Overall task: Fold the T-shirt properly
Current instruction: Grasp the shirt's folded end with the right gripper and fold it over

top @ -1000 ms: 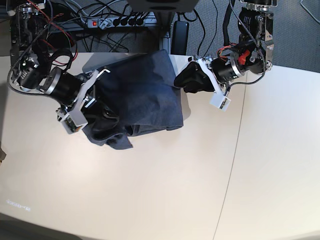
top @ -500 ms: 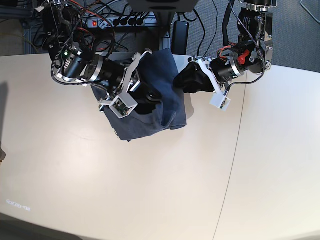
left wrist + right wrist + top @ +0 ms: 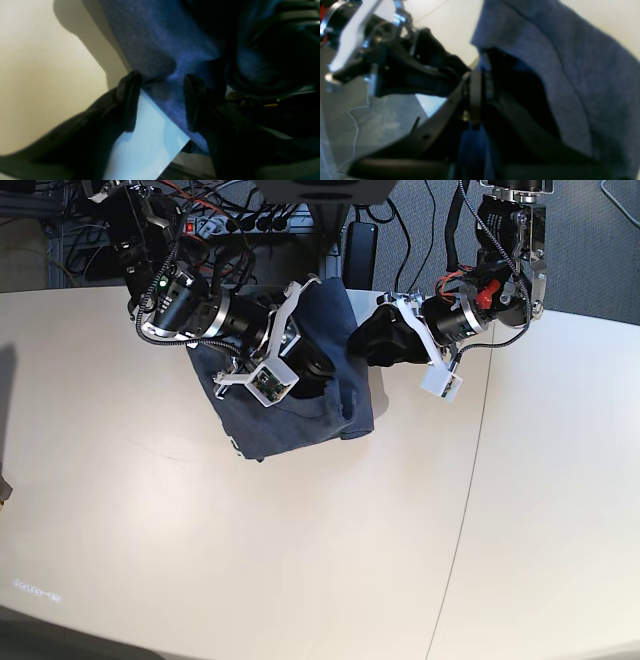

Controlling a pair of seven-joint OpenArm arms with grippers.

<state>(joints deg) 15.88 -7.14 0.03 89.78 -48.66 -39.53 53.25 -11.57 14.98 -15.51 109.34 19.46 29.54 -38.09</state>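
Behind your work area a power strip (image 3: 235, 222) and a tangle of black cables (image 3: 400, 220) lie on grey carpet, and the pale cream table (image 3: 300, 560) offers smooth, bare room toward the near edge, with one seam running down its right part. You have the T-shirt (image 3: 345, 380) bunched at the far edge of that table, between the two arms. Judge it as light, limp cotton: it will sag, crease and slide easily on this slick top, so it probably needs holding at two spread points along a hem or the shoulders rather than in the middle of the heap. Your left gripper (image 3: 160, 100) has its black fingers (image 3: 128, 100) apart with a ridge of blue cloth between them, not pinched as far as the wrist view shows. Your right gripper (image 3: 476, 97) sits deep in the folds with fabric draped over it; it is clamped shut, not spread
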